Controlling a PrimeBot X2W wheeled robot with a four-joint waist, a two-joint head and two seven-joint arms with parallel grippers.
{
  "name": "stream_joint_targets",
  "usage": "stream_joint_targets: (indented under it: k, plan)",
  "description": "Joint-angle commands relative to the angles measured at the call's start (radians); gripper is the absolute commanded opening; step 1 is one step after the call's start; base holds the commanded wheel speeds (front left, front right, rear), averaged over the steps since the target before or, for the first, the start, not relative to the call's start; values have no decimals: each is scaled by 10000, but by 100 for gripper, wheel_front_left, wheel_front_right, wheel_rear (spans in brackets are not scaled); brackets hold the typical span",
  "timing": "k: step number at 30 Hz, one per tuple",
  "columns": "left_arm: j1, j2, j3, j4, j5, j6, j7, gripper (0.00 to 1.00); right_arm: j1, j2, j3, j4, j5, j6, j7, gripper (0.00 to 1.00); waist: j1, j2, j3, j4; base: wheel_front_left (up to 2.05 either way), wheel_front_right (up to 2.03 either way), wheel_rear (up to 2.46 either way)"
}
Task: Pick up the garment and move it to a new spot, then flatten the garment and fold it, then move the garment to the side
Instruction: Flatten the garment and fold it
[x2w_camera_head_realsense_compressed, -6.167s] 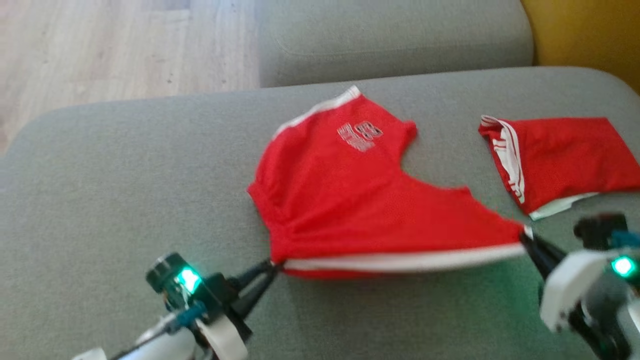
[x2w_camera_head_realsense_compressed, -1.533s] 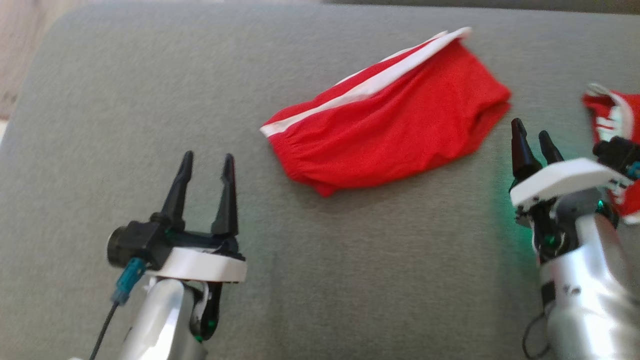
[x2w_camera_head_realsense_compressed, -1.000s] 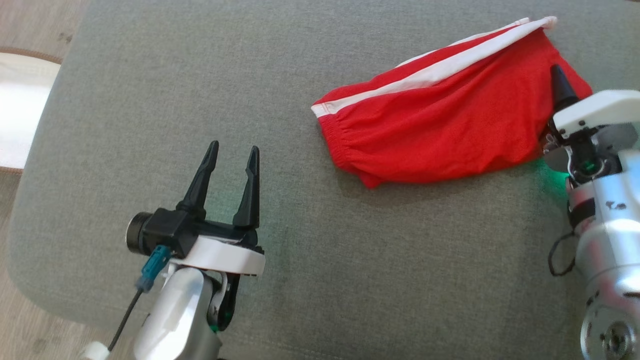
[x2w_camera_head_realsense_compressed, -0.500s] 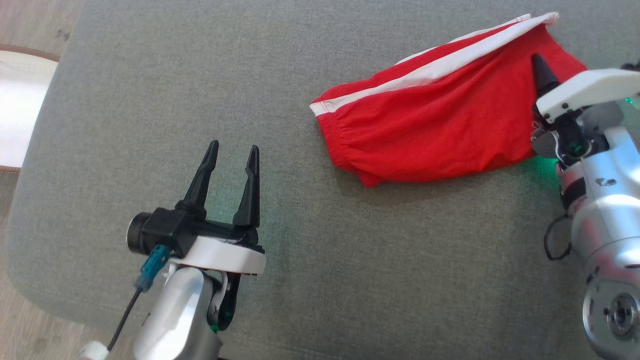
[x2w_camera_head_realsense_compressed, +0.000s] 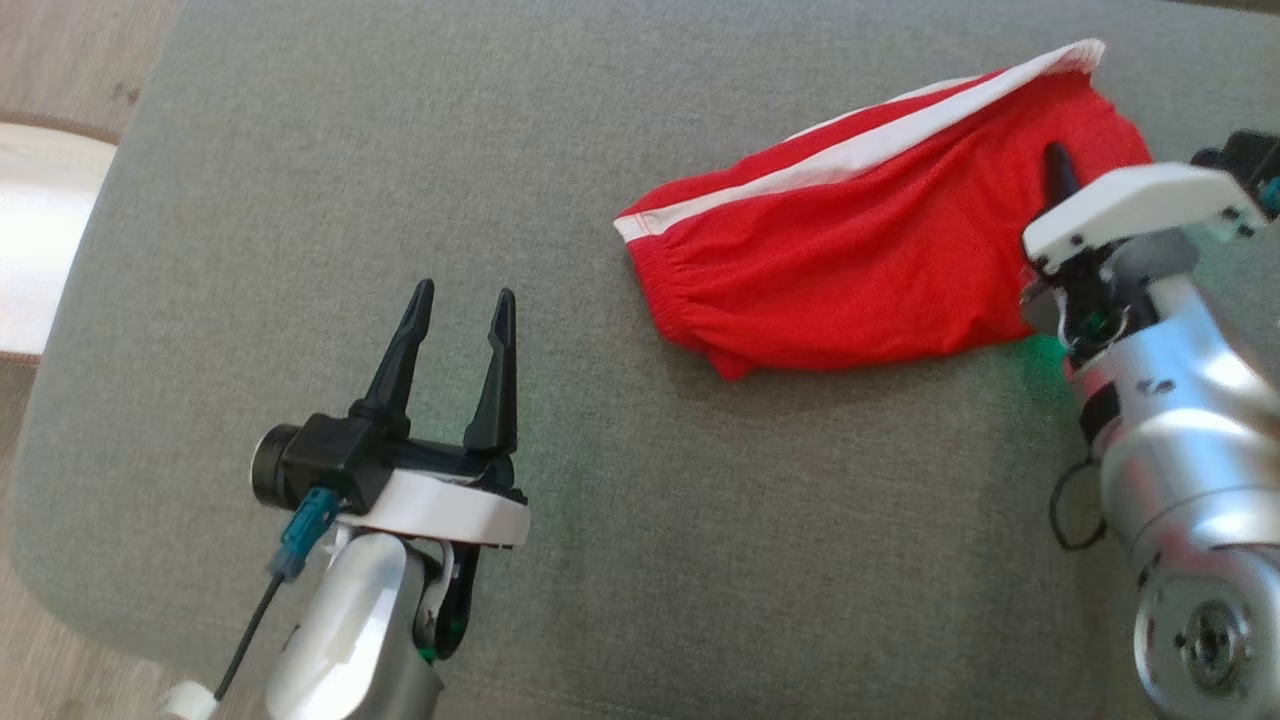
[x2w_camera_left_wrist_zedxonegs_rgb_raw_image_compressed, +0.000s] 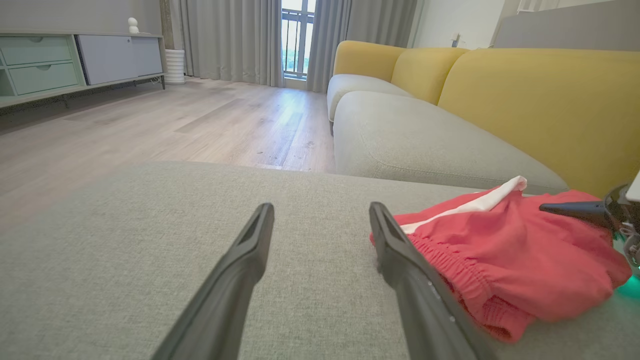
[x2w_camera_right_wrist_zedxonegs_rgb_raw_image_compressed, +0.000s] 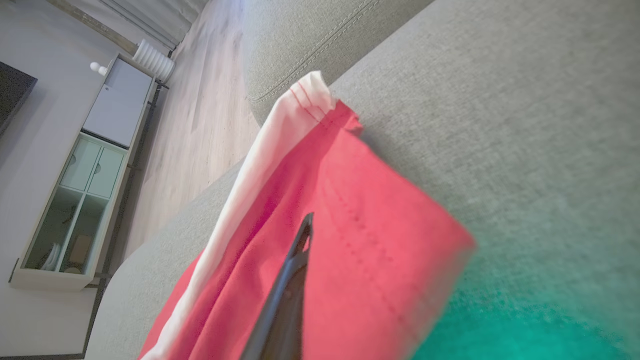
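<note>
Garment (x2w_camera_head_realsense_compressed: 850, 270) folded; long axis diagonal, white-striped edge far side

A wide grey cushion (x2w_camera_head_realsense_compressed: 400, 150) of woven fabric carries everything, its surface flat and its corners rounded where it meets the wooden floor on the left. Directly on it, toward the far right part, lies a red garment (x2w_camera_head_realsense_compressed: 860, 260), doubled over into a long slanted shape. A white band runs along the garment's far edge, a gathered elastic hem forms its left end, and soft creases cross the red cloth. A green glow tints the cushion just beside the garment's right end.
</note>
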Motion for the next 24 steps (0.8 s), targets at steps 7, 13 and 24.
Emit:
stream_joint_targets:
  k: [7, 13, 24]
  plan:
    - [129, 89, 474, -280, 95, 15, -51, 100, 848, 219, 109, -356, 44, -4, -1129, 0, -2, 0, -614, -520, 0, 0, 0]
    - [451, 89, 632, -275, 231, -17, -51, 100, 1657, 213, -33, -718, 295, -4, -1746, 0, -2, 0, -1066, -1031, 0, 0, 0]
    - [979, 89, 684, -299, 340, -50, -51, 100, 3215, 261, -470, -1308, 527, -4, -2433, 0, -2, 0, -1644, -1483, 0, 0, 0]
